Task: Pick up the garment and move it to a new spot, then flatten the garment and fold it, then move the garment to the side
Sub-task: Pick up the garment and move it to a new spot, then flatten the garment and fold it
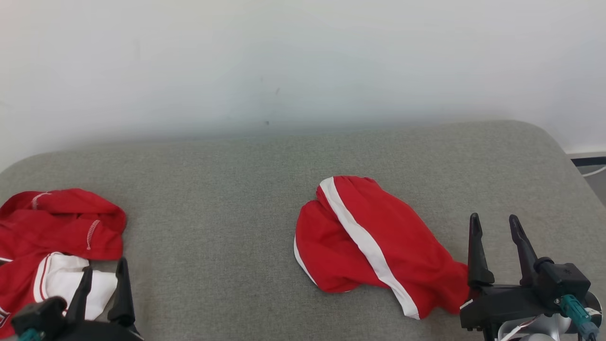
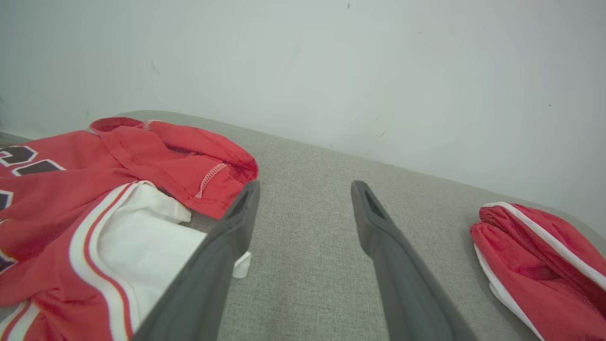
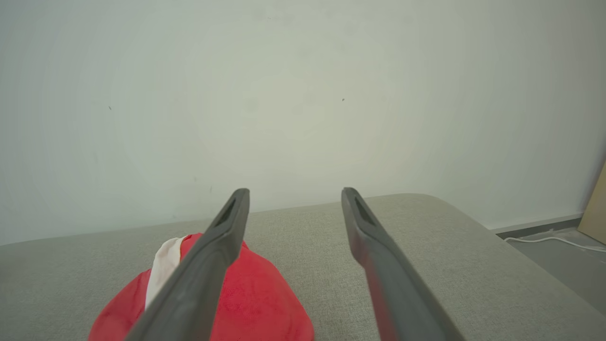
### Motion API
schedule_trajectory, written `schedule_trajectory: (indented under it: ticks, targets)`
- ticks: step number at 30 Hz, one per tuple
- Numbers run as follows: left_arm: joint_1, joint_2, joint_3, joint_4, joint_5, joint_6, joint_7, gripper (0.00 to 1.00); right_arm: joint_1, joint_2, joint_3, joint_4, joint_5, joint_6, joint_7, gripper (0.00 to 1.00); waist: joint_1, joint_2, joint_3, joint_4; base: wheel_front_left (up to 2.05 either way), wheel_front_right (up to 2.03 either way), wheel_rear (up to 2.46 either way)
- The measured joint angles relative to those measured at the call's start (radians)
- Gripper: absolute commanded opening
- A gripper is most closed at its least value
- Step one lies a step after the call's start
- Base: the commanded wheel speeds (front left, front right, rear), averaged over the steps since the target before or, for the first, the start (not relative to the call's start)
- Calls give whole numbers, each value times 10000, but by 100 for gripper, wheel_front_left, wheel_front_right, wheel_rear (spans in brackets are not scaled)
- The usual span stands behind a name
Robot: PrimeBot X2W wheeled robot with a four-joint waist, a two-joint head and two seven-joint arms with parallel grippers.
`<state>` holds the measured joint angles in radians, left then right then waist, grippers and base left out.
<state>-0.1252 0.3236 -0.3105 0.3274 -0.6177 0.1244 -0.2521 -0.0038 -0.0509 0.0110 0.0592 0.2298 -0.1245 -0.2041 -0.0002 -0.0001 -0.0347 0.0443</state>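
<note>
While beside left gripper [image 1: 105,265], red jersey pile [image 1: 61,222].

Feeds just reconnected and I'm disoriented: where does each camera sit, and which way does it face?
Head: on the head, facing forward and down at the pad, shorts mid-right, jersey left; left tool and right tool, both open, at the lower corners.
Left wrist: on the left arm, facing along its fingers across the pad to the wall; jersey on its left, shorts on its right.
Right wrist: on the right arm, facing the wall along its fingers; shorts low on its left.
Shared: all three show the shorts.
</note>
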Motion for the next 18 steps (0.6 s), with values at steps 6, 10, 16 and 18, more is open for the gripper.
schedule_trajectory:
  ticks: [6,10,16,18]
  targets:
    - [938,-639,1112,-953,573,0,2,100,-12,15,182,151,98,0,-77,100,0,0,-46,217,0,0,0]
    - [1152,-717,826,-1835,876,0,2,100,-46,25,341,355,167,12,-86,100,0,0,27,230,0,0,0]
    - [1228,-529,372,-2464,1091,0,2,100,-54,25,439,568,255,17,-132,100,2,1,146,186,0,0,0]
    - [1270,-485,337,-2746,1116,-12,2,100,-54,27,445,585,259,23,-159,100,2,0,187,169,0,0,0]
